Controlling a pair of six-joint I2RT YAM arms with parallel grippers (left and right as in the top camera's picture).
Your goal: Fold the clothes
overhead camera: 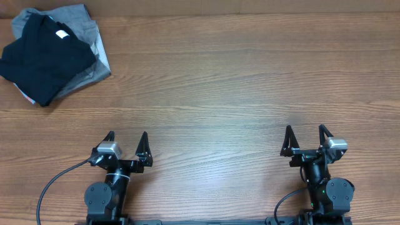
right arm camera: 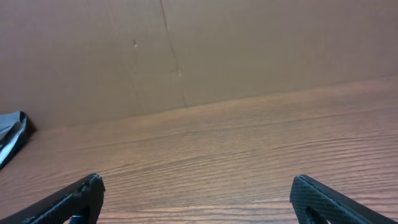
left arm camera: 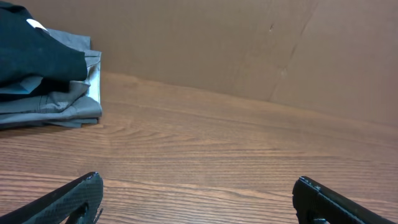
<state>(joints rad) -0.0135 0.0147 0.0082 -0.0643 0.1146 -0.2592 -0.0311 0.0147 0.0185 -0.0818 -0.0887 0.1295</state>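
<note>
- Two open grippers: left gripper (overhead camera: pixel 127 134) w/ jaws spread wide, holding nothing; same for right gripper (overhead camera: pixel 305 128), fingers apart, empty.
- At far left corner of table (overhead camera: pixel 237 81): black T-shirt (overhead camera: pixel 44 59), lying as compact packet on top of grey garment (overhead camera: pixel 90 28), white neck label (overhead camera: pixel 62 34) facing up.
- Looks already folded, approx. square, one corner toward near edge. So probably last step of task, or a stop between steps; cannot say for sure.
- If more folding wanted: needs long reach of left arm to far left corner, then pinch on one edge of black fabric only, w/o catching grey layer below. Soft cloth, so likely to sag and open when lifted.
- Pose: both arms sitting at near edge, well apart from each other, fingertips pointing to far side, raised well above the wood.
- In left wrist view: T-shirt at upper left, well apart from fingertips. In right wrist view: mostly bare wood and brown cardboard wall (right arm camera: pixel 217 50) ahead.
</note>
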